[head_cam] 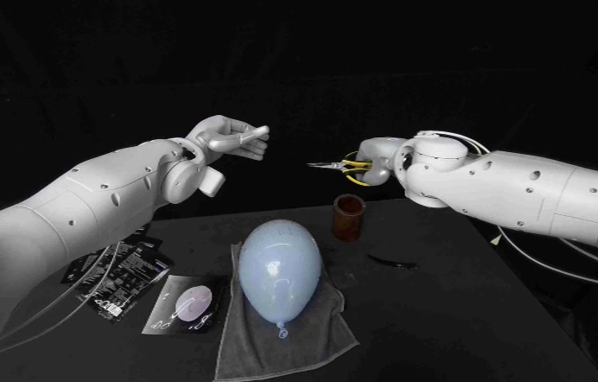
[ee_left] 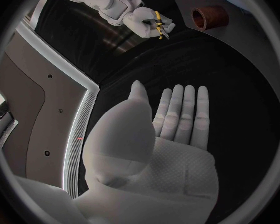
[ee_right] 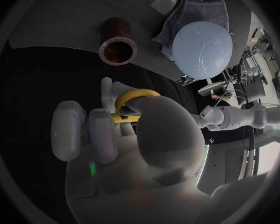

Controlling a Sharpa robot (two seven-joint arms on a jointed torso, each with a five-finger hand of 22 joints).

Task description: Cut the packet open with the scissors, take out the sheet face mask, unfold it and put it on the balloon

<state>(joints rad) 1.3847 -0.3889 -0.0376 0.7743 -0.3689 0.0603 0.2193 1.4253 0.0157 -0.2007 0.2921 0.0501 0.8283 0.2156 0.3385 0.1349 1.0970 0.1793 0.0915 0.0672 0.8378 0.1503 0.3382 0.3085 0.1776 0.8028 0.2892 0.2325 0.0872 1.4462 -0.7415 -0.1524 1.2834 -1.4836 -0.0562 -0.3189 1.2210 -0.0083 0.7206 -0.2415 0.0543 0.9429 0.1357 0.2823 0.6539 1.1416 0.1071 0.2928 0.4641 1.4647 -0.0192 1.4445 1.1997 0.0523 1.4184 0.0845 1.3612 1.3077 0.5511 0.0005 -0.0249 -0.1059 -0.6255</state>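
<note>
A: Hand status?
B: We see the right hand (head_cam: 377, 161) gripping the scissors (head_cam: 336, 166); the left hand (head_cam: 232, 137) is held flat, fingers straight, palm bare.
A: Containers?
B: The brown cup (head_cam: 349, 217) stands upright, interior dark. We find the packet (head_cam: 187, 305) beside the towel (head_cam: 262, 347) bearing the balloon (head_cam: 281, 265).

We can read no words, brands or numbers anywhere. The face mask packet (head_cam: 187, 306), lying at about seven o'clock in the head view, carries a pale oval picture and a few small light marks on its dark face, but we cannot make them out as letters. The black packs (head_cam: 118, 276) near it, at about eight o'clock, bear white print that is likewise too small for us to read.
</note>
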